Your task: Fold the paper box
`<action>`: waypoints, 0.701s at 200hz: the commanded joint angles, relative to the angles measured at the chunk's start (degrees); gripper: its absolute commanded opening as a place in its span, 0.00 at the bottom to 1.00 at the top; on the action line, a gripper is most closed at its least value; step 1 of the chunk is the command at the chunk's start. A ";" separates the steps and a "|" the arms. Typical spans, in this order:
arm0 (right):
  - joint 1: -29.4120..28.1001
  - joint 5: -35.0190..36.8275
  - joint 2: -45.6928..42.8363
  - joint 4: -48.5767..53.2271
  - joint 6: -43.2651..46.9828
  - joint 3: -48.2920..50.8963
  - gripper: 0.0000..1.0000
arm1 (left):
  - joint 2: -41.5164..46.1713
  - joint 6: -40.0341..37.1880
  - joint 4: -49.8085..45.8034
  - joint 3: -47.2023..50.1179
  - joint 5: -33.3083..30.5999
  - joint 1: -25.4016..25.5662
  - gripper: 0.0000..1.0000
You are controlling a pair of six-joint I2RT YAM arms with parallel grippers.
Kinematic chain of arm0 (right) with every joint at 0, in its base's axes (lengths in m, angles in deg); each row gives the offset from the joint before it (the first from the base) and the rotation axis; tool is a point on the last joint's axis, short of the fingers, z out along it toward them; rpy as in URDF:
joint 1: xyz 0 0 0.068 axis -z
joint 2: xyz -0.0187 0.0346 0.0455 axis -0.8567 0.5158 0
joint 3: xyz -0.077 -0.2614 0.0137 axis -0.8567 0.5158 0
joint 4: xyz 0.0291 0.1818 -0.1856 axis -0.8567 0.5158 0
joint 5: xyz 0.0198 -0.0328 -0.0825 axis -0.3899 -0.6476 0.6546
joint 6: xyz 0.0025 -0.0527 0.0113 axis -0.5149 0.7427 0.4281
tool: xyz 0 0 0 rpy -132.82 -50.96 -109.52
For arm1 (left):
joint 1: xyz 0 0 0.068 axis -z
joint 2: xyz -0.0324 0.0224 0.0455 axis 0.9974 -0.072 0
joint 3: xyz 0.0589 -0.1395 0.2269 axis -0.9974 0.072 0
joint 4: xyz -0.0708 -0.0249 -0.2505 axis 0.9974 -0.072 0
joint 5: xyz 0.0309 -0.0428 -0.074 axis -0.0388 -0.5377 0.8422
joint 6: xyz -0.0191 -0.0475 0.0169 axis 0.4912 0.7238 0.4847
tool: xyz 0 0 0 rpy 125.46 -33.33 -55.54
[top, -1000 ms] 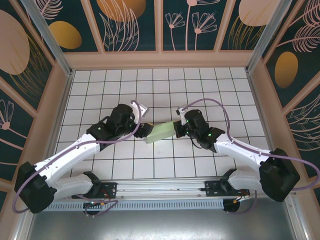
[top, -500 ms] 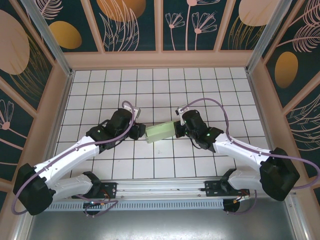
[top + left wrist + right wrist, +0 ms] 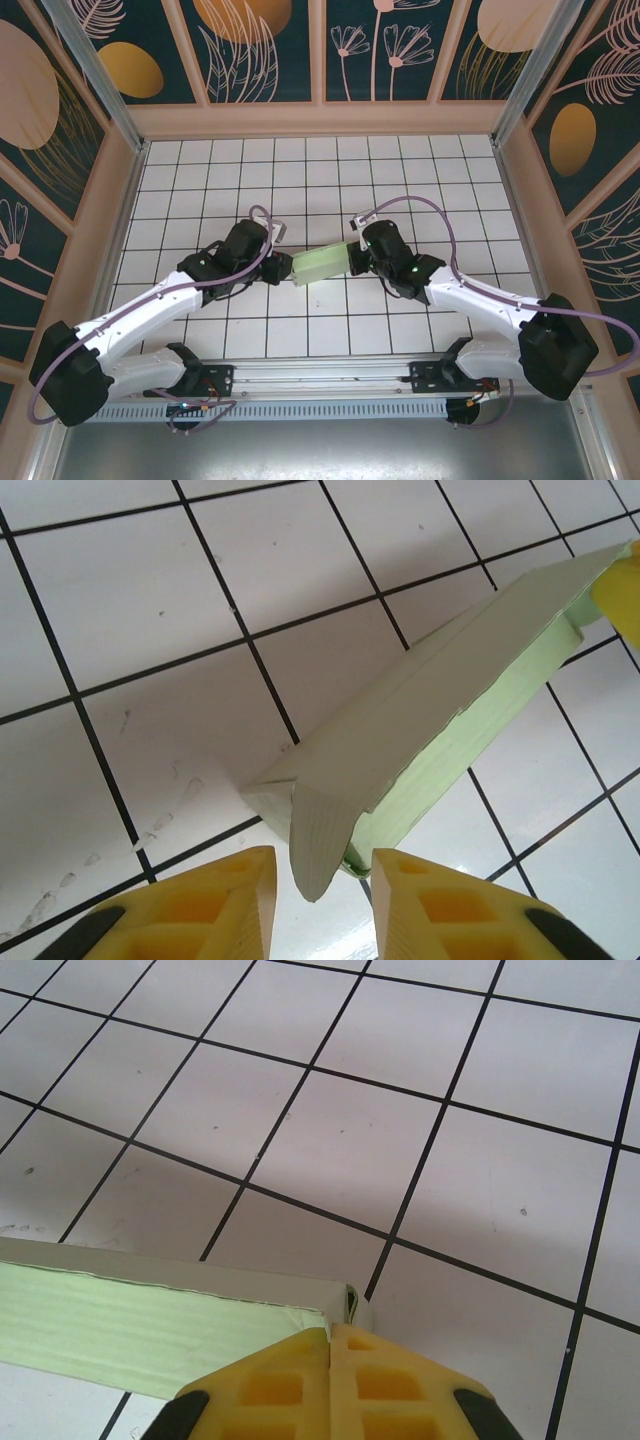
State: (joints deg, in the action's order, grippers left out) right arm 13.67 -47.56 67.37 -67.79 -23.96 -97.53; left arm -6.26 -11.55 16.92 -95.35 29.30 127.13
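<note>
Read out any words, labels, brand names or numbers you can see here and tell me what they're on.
There are none to read.
The paper box is plain mint-green card without print.
The yellow left gripper and right gripper show no markings.
The tiled table has only grid lines, and the walls only plant drawings.

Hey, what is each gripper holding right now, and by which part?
The right gripper pinches the paper box at the end corner nearest it. The left gripper grips nothing yet: its open fingers straddle the box's other end flap.
</note>
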 commanded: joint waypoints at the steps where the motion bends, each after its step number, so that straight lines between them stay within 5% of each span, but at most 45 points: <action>1: -0.69 1.58 0.81 1.12 -1.23 -1.95 0.00 | -0.69 -0.09 1.34 0.64 1.34 0.23 0.27; 140: -1.39 1.81 0.77 1.30 -0.88 -1.85 0.00 | -3.89 4.64 1.62 -2.44 1.15 0.16 0.04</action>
State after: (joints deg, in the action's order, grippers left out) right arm 13.13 -46.93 67.48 -67.37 -23.93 -97.79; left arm -9.28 -10.11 17.71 -95.94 29.97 127.11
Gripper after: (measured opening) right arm 0.052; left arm 0.049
